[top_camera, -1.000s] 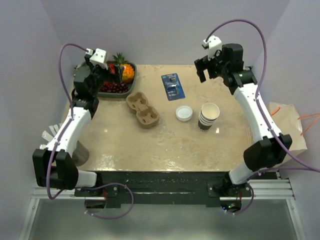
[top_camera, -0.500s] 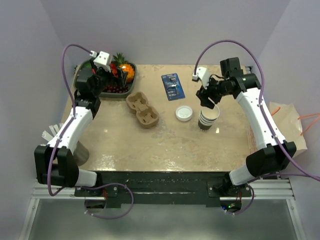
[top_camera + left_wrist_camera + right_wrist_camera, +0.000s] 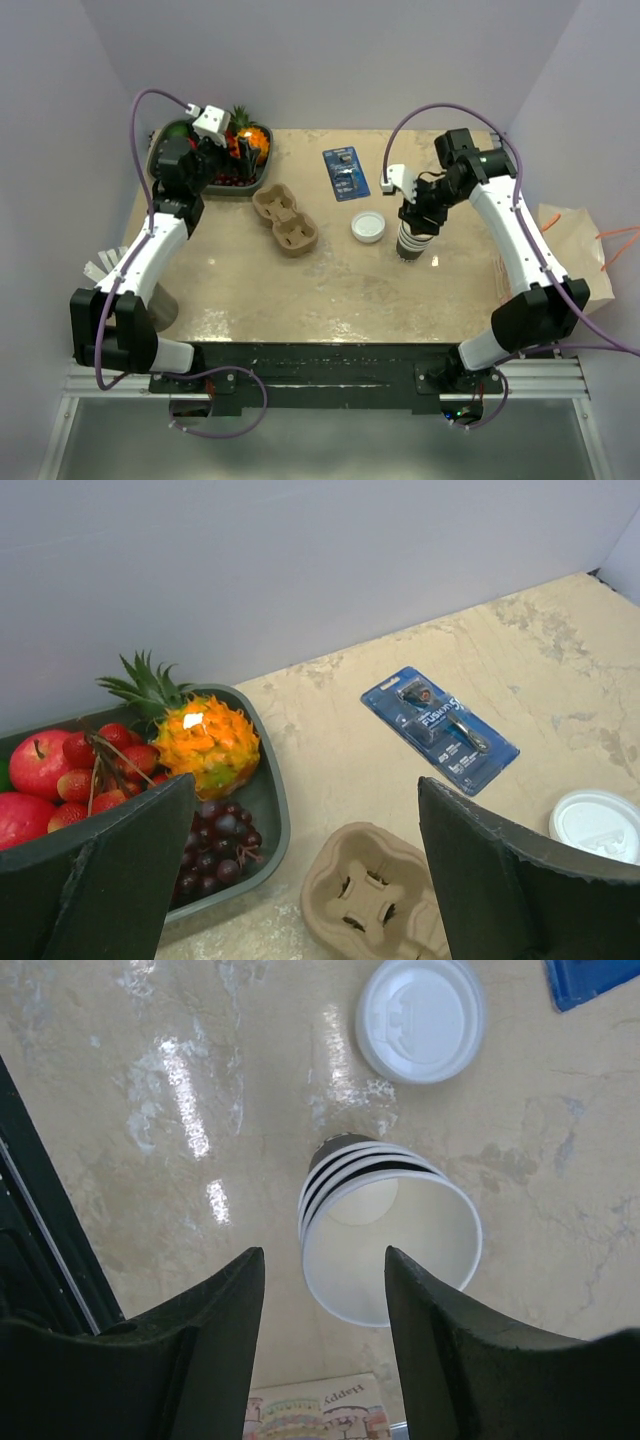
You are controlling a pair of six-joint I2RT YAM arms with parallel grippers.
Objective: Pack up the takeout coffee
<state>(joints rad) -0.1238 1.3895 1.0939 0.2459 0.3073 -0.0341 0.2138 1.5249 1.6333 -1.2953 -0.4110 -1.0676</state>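
No lidded takeout coffee is in view. A stack of lidless nested brown cups [image 3: 410, 246] [image 3: 390, 1250] stands right of centre, white inside. A loose round white lid [image 3: 368, 227] [image 3: 420, 1018] [image 3: 600, 825] lies just left of it. My right gripper [image 3: 413, 212] [image 3: 323, 1255] hangs directly over the stack's mouth. Its jaws stand apart with nothing between them, and I cannot tell if a finger touches the rim. My left gripper [image 3: 226, 150] [image 3: 305, 780] is wide open and empty above the fruit tray.
A brown moulded-pulp cup carrier [image 3: 286, 220] [image 3: 375, 900] lies left of centre. At the back left stands a grey fruit tray [image 3: 258, 178] [image 3: 270, 810]. A blue razor pack [image 3: 346, 172] [image 3: 440, 730] lies at the back. A paper bag [image 3: 575, 255] stands off the right edge.
My right gripper has swung down from the back right corner to just above the cup stack, and its jaws have narrowed. My left gripper has drifted slightly right over the fruit tray.
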